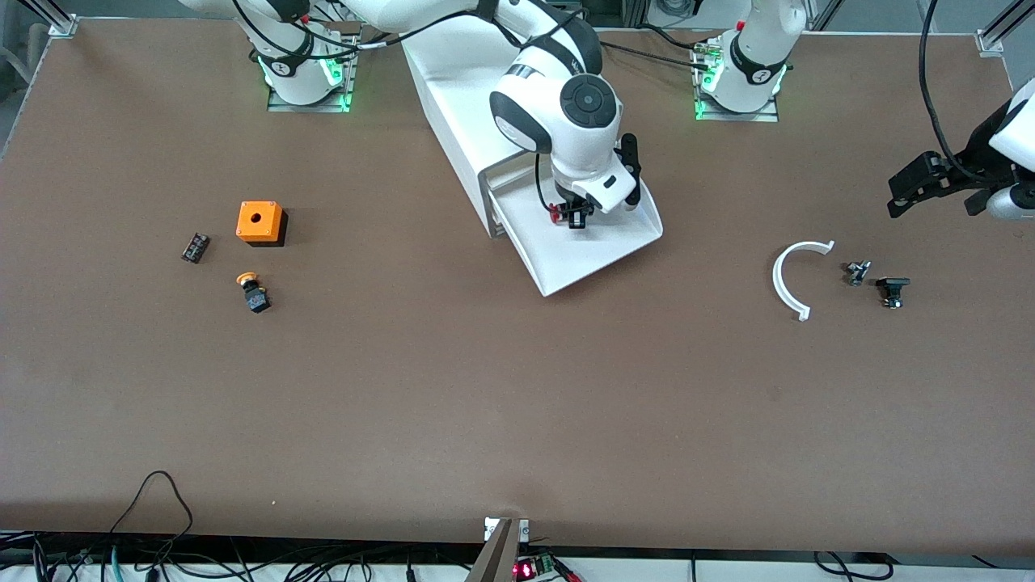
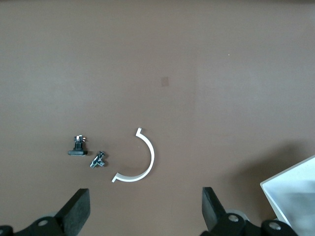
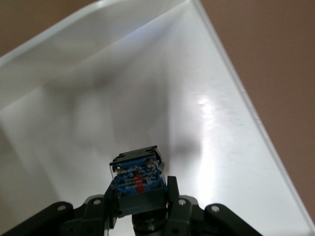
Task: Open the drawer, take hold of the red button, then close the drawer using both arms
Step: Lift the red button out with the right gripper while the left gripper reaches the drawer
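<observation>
The right hand (image 1: 576, 212) grips the button (image 1: 566, 213) between its fingers (image 3: 173, 196), red cap sideways, over the pulled-out drawer (image 1: 590, 250). The drawer juts from the white cabinet (image 1: 461, 105) toward the front camera (tray floor bare and bright in the right wrist view). The left hand (image 1: 918, 187) hangs spread wide over the table (image 1: 517, 404) at the left arm's end, holding nothing, above a white arc (image 1: 788, 279) and two small black parts (image 1: 892, 289). Toward the right arm's end sit an orange box (image 1: 260, 222), an orange-capped button (image 1: 254, 293) and a small black block (image 1: 195, 247).
</observation>
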Available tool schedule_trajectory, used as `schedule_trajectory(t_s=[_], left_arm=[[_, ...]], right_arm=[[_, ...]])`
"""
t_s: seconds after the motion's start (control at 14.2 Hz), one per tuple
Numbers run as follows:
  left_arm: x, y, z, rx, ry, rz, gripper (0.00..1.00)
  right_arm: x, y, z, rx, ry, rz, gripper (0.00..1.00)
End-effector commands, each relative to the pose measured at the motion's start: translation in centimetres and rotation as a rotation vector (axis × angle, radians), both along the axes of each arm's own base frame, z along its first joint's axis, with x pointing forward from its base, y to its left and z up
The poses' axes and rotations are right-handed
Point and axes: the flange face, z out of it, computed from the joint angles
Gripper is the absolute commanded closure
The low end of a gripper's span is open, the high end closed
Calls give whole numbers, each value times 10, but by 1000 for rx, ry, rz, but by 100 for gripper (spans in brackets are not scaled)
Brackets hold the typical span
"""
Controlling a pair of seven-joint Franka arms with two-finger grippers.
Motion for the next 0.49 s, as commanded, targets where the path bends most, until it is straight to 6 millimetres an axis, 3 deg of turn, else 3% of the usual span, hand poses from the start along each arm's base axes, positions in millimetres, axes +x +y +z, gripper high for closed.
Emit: schedule_trajectory(t_s=[0.0,0.14,0.42], left_arm=[[0,-7,-17,19,-21,0,0],[5,-18,-40,7,-34,36,0],[17,-105,-103,-38,-65,126,0]], right_arm=[[18,-19,45,12,-52,-133,84],[48,-47,69,30,-65,-245,84],[117,-138,121,52,-91,-418,83]])
